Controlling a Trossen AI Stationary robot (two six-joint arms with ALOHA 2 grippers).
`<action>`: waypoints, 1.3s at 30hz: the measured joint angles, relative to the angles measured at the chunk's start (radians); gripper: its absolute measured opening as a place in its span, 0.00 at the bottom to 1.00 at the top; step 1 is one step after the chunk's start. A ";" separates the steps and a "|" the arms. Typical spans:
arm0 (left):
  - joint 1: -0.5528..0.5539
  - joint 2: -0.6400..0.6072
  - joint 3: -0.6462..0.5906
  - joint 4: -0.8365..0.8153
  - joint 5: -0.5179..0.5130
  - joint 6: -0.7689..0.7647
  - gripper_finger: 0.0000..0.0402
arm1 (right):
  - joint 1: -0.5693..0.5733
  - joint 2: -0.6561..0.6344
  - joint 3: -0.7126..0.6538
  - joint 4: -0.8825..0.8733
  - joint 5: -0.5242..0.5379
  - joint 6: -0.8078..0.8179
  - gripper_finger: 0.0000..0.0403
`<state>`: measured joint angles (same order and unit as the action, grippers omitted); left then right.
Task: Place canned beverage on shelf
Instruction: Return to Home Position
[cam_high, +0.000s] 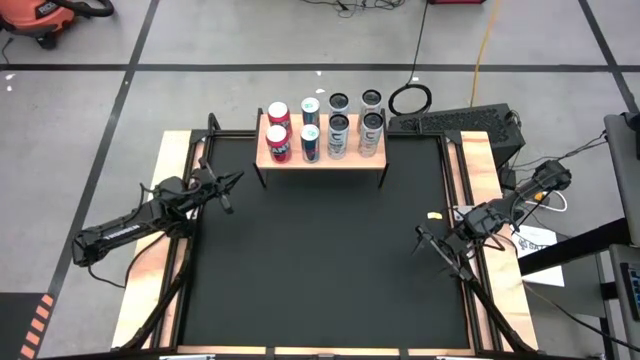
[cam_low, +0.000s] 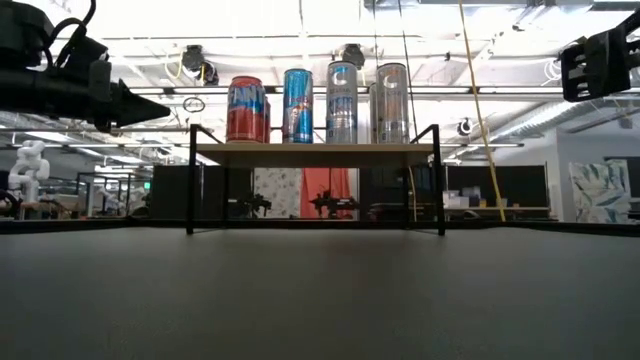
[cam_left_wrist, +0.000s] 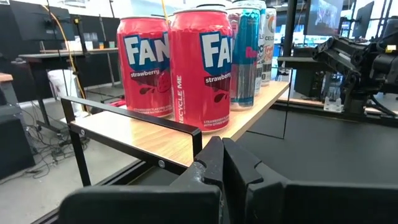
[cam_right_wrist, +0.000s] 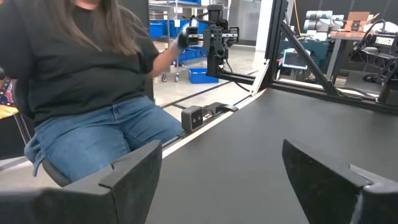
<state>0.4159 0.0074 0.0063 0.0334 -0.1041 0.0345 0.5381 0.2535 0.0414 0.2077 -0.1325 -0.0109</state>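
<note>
Closed tight and empty, my left gripper (cam_left_wrist: 222, 143) faces red cans (cam_left_wrist: 200, 68) reading "strawberry", "RECYCLE ME", on the shelf (cam_left_wrist: 149, 140); my right gripper (cam_right_wrist: 221, 155) spread wide

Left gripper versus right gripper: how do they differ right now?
The left gripper is shut; the right gripper is open. The left gripper sits close by the shelf at its left end, facing the red cans; the right gripper is near the right edge of the table, away from the shelf. Both are empty.
</note>
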 joint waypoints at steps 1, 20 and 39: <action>0.000 0.000 0.000 0.000 0.000 0.000 0.00 | 0.000 0.000 0.000 0.000 0.000 0.000 0.77; 0.000 0.000 -0.001 0.003 0.000 -0.001 0.00 | 0.000 -0.001 0.000 0.000 0.000 -0.001 0.77; 0.000 -0.002 -0.002 0.008 -0.001 -0.001 0.00 | 0.001 -0.252 -0.001 -0.038 0.001 -0.001 0.77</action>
<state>0.4156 0.0055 0.0044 0.0414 -0.1047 0.0334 0.5388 0.0013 0.0406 0.1696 -0.1319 -0.0120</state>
